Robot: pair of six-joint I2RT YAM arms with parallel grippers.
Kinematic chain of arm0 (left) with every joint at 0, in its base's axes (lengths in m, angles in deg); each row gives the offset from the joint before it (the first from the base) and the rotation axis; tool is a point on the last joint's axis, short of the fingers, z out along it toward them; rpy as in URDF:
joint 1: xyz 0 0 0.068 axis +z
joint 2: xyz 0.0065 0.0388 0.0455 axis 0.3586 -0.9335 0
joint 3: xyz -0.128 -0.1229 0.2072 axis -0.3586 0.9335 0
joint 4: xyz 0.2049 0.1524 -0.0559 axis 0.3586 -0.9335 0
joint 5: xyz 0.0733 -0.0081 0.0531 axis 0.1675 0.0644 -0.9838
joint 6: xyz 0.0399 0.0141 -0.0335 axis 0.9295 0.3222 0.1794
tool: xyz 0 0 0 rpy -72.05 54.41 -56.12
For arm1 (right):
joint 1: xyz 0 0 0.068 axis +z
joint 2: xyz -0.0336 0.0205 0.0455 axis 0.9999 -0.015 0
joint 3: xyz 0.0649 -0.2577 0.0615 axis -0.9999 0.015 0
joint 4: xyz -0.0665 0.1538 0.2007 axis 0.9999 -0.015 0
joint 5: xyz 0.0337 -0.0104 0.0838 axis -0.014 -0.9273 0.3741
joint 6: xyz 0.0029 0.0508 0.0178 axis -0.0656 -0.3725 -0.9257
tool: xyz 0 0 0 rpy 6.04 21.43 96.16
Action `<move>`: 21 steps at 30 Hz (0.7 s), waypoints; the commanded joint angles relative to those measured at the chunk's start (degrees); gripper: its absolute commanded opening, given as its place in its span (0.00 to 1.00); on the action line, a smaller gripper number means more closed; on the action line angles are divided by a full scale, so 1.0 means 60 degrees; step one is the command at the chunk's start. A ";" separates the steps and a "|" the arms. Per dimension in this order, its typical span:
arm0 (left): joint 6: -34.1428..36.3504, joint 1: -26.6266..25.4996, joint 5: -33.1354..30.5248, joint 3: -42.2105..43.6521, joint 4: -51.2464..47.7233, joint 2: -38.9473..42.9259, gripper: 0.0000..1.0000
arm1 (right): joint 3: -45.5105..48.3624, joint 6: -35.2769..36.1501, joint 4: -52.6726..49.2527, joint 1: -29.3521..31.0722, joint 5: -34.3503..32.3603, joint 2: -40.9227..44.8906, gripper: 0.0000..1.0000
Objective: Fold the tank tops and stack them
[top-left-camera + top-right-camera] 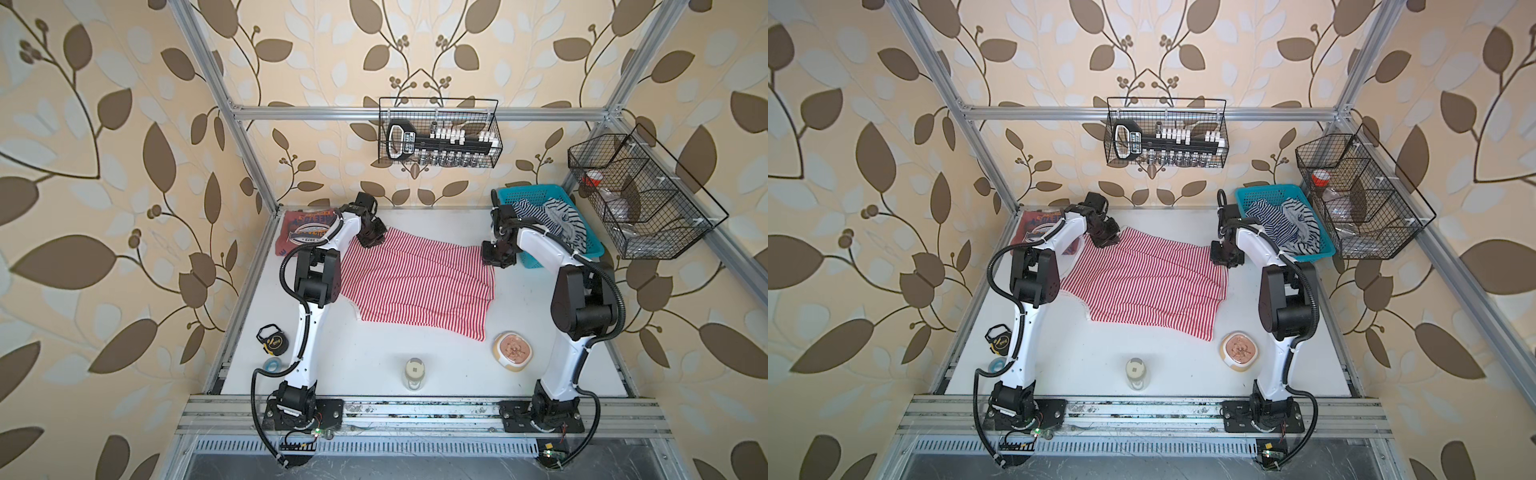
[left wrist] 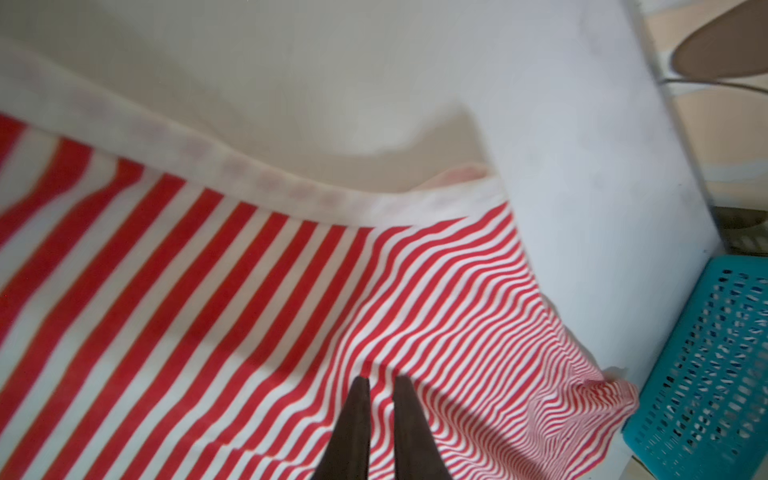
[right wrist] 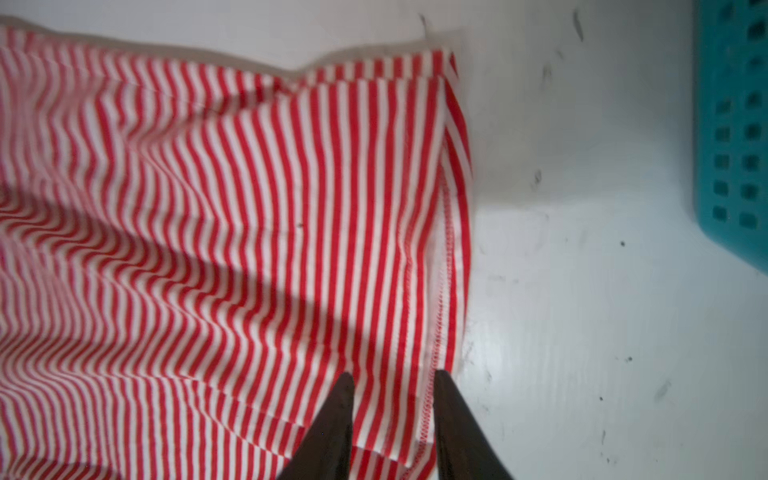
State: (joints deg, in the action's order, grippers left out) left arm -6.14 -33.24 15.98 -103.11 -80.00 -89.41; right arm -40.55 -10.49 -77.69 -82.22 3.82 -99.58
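The red-and-white striped tank top (image 1: 415, 286) (image 1: 1142, 282) lies spread flat on the white table (image 1: 374, 357), with some wrinkles. The brick-red tank top (image 1: 307, 232) (image 1: 1034, 228) with its "1973" print sits folded at the far left corner, partly hidden by my left arm. My left gripper (image 1: 372, 241) (image 2: 382, 380) hovers at the striped top's far left corner, its jaws a narrow gap apart over the cloth. My right gripper (image 1: 496, 257) (image 3: 392, 376) is at the far right corner. It stands open and straddles the stitched hem, and it holds nothing.
A teal basket (image 1: 552, 259) with navy-striped clothes stands at the far right. A bowl (image 1: 513, 348), a jar (image 1: 415, 373), a tape measure (image 1: 273, 338) and a tape roll (image 1: 272, 365) sit near the front. Wire baskets (image 1: 440, 133) hang on the frame.
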 commanded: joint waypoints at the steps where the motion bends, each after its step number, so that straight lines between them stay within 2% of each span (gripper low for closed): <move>1: 0.0151 0.0075 0.0518 -0.1158 -0.0046 -0.0099 0.15 | -0.0705 -0.0075 0.0021 0.0046 0.0492 -0.0942 0.16; 4: -0.0264 0.0075 0.1131 -0.1540 0.0535 -0.0769 0.14 | -0.1268 -0.0090 -0.0055 -0.0045 0.0643 -0.1567 0.04; 6: -0.0547 0.0075 0.1394 -0.1598 0.0916 -0.1075 0.13 | -0.1479 -0.0105 -0.0041 -0.0137 0.0724 -0.1810 0.01; 15: -0.1620 0.0072 0.1926 -0.1656 0.2370 -0.1944 0.12 | -0.1959 0.0128 -0.0250 -0.0539 0.1186 -0.2734 0.02; 18: -0.1766 0.0103 0.1786 -0.1657 0.2377 -0.2186 0.11 | -0.2291 0.0173 -0.0400 -0.0608 0.1125 -0.3182 0.04; 21: -0.2527 0.0195 0.1466 -0.1539 0.2207 -0.2385 0.07 | -0.2996 0.0231 -0.0746 -0.0640 0.0954 -0.3734 0.04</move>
State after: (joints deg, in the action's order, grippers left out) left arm -17.12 -32.92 26.12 -112.13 -66.96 -102.15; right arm -55.48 -10.47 -79.72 -85.96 9.70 -118.77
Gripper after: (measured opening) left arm 0.073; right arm 0.047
